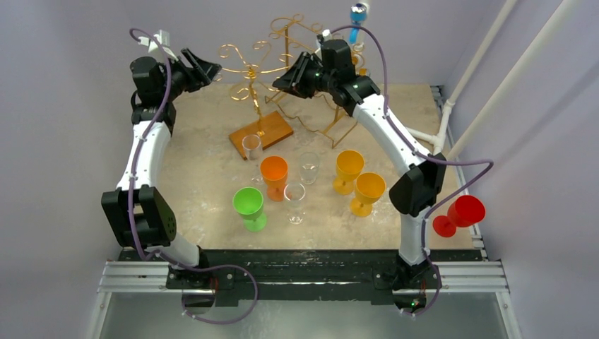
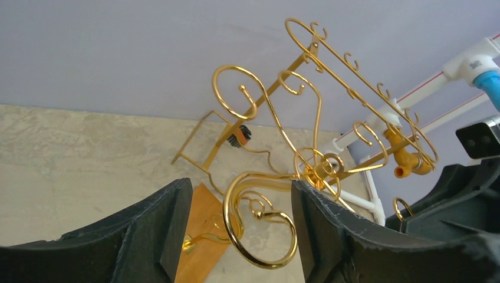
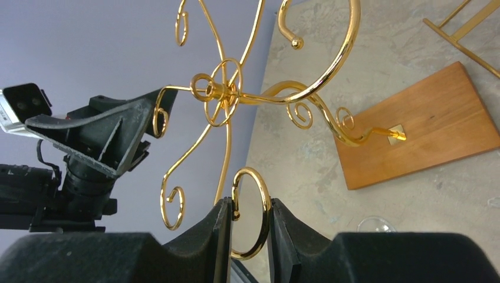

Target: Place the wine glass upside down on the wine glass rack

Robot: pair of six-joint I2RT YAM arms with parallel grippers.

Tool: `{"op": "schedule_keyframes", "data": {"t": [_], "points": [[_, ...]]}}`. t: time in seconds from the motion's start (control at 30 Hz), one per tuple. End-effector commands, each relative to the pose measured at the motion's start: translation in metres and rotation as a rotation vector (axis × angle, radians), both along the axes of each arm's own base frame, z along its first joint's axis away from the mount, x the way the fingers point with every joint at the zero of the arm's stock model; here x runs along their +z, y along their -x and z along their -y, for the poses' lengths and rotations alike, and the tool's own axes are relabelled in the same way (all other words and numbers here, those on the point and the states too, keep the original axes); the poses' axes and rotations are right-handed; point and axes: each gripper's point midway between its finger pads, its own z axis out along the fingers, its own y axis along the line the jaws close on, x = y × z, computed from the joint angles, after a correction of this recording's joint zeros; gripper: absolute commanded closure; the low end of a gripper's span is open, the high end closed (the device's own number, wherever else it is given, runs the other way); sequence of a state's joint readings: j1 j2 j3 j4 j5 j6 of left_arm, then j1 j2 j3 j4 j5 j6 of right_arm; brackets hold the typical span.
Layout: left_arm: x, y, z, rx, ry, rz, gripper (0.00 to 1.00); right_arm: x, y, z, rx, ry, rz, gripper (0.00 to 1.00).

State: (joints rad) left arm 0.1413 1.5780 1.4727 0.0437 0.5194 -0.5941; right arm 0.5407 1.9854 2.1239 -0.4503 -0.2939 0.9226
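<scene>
My right gripper [image 3: 249, 206] clenches one loop of the gold wire wine glass rack [image 3: 219, 89], my left gripper [image 2: 240, 186] gapes open nearby, and two clear stemmed wine glasses [image 1: 252, 147] and a clear stemless glass stand upright on the beige table [image 1: 205, 148].

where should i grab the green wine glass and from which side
Probably the stem, just under the bowl, coming from its left with fingers level. The green wine glass stands upright, mouth up, so the stem is its narrowest part. Its left is open; the orange glass and a clear glass stand close on its right.
</scene>
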Motion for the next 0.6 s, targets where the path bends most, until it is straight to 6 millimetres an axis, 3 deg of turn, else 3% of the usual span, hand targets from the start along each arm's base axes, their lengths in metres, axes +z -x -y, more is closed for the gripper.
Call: {"op": "schedule_keyframes", "data": {"t": [0.0,0.07,0.17,0.23,0.33,0.37,0.57], "points": [[0.031,0.024,0.018,-0.087,0.012,0.083,0.36,0.026,-0.015,0.016,-0.006,0.009,0.096,0.85],[0.027,0.029,0.019,-0.093,-0.004,0.084,0.36,0.021,-0.018,0.015,0.003,0.022,0.090,0.79],[0.024,0.036,0.020,-0.091,-0.018,0.084,0.37,0.016,-0.020,0.019,-0.010,0.048,0.089,0.50],[0.023,0.038,0.019,-0.083,-0.022,0.083,0.42,0.014,-0.019,0.025,-0.027,0.070,0.098,0.39],[0.024,0.036,0.015,-0.051,-0.024,0.094,0.72,0.011,-0.015,0.032,-0.047,0.093,0.108,0.31],[0.026,0.035,0.013,-0.042,-0.023,0.101,0.75,0.011,-0.013,0.034,-0.052,0.102,0.110,0.28],[0.033,0.032,0.016,-0.045,-0.003,0.114,0.72,0.016,-0.003,0.051,-0.098,0.126,0.144,0.28]]}}
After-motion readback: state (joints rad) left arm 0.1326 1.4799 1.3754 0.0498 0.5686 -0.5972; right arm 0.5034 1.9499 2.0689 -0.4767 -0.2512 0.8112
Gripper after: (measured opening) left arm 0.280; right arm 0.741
